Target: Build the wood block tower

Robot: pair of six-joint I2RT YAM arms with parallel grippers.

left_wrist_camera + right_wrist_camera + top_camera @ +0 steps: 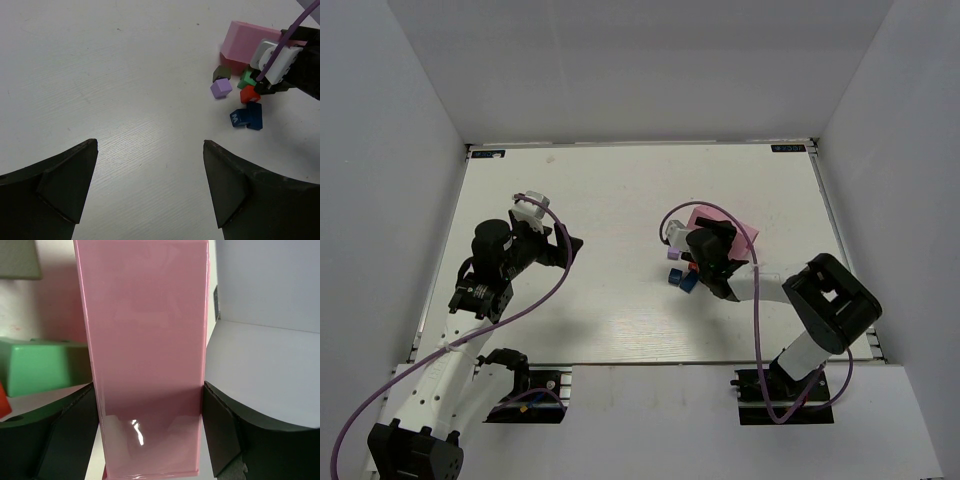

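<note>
Surface: white table (620, 190) with a faint wood grain. Right of centre, my right gripper holds a pink box; whether it sits flat cannot be told. Near the box's edge a loose cluster of wood blocks (680, 275) lies on the surface. The dark brown block (221, 73) and purple block (221, 88) sit just beside each other. The green block (246, 80) and red block (248, 93) are partly hidden, so their footing is unconfirmed. Two blue blocks (238, 118) touch, and one bears a white letter.
</note>
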